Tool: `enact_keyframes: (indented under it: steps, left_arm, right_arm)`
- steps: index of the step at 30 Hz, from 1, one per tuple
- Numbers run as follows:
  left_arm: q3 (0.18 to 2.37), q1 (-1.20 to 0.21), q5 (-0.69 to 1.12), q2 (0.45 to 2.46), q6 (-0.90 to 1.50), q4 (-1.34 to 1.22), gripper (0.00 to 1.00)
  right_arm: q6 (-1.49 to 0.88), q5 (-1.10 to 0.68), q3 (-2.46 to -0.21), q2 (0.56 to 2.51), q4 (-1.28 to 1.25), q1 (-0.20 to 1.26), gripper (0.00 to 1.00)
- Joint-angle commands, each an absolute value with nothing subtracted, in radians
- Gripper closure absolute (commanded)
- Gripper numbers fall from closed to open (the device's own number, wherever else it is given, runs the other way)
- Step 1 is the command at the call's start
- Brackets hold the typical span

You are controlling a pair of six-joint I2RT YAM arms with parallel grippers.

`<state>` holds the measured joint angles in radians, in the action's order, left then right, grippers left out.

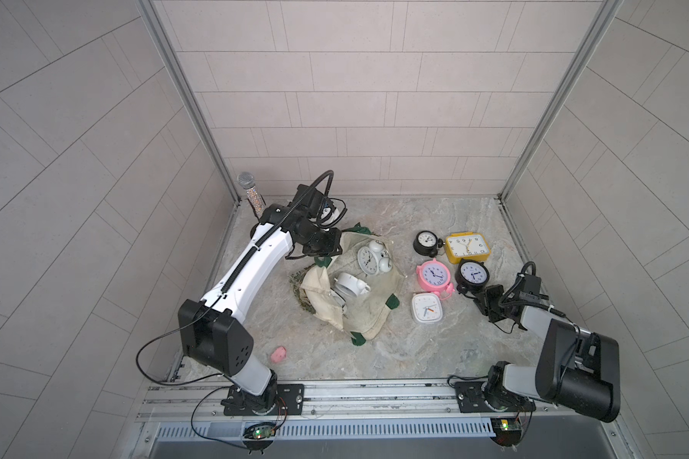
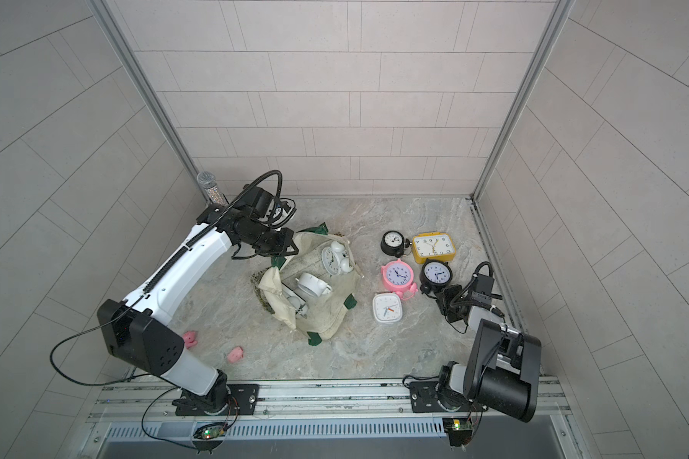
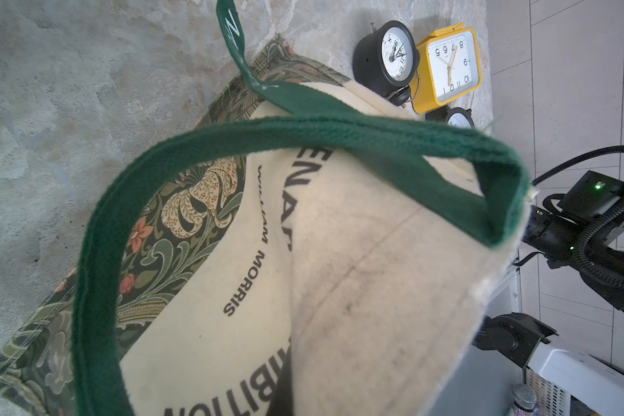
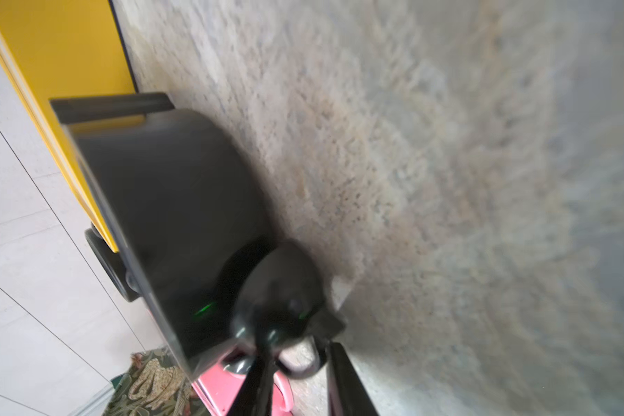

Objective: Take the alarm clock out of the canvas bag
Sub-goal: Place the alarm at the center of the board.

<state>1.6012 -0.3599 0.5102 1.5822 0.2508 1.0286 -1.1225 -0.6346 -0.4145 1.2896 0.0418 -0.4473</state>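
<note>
1. A marbled grey-beige bench (image 1: 414,357) sits inside a booth of pale tiled walls (image 1: 335,99) with aluminium corner posts.
2. The canvas bag (image 1: 319,298) lies slumped mid-bench with its mouth open upward. A white alarm clock (image 1: 368,259) lies face up inside it, and a second white clock (image 1: 350,287) is tipped over beside it.
3. The left fingers (image 1: 333,243) are closed at the bag's far rim, by a green strap (image 3: 303,133). What they pinch is hidden.
4. The right fingers (image 1: 493,296) stand partly apart just beside a large black clock (image 1: 474,273). The blurred right wrist view shows its bell between them, but I cannot tell whether they touch it.
5. Only the left wrist view shows the bag's dark lettering.
6. One pink piece (image 1: 278,353) shows in both top views. Another (image 2: 190,337) shows in a top view only, by the left arm.
7. To the right of the bag stand a small black clock (image 1: 426,241), a yellow clock (image 1: 467,247), a pink clock (image 1: 434,275) and a white square clock (image 1: 427,309).
8. A glittery microphone (image 1: 247,186) stands in the far left corner.
</note>
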Motion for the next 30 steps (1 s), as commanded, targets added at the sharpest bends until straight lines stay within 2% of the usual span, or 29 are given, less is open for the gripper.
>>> enact_keyframes:
  steps: [1, 5, 8, 11, 16, 23, 30]
  left_arm:
    - [1.594, -0.362, 0.52, 1.587, 0.243, 1.022, 1.0]
    - [1.594, -0.362, 0.519, 1.586, 0.244, 1.021, 1.0]
    - [1.594, -0.362, 0.52, 1.583, 0.243, 1.021, 1.0]
    - [1.594, -0.362, 0.52, 1.582, 0.243, 1.022, 1.0]
    - [1.594, -0.362, 0.52, 1.582, 0.242, 1.021, 1.0]
    - [1.595, -0.362, 0.52, 1.581, 0.244, 1.021, 1.0]
    - [1.598, -0.362, 0.52, 1.579, 0.243, 1.022, 1.0]
  right_arm:
    - [-1.129, -0.618, -0.394, 1.258, 0.031, -0.455, 0.66]
    - [-1.127, -0.613, -0.389, 1.253, 0.044, -0.464, 0.61]
    - [-1.129, -0.608, -0.385, 1.237, 0.059, -0.477, 0.53]
    - [-1.124, -0.607, -0.392, 1.207, 0.075, -0.485, 0.5]
    - [-1.065, -0.599, -0.436, 1.125, 0.16, -0.488, 0.39]
    - [-0.923, -0.586, -0.554, 0.942, 0.298, -0.467, 0.36]
    - [-0.954, -0.604, -0.597, 0.92, 0.185, -0.284, 0.38]
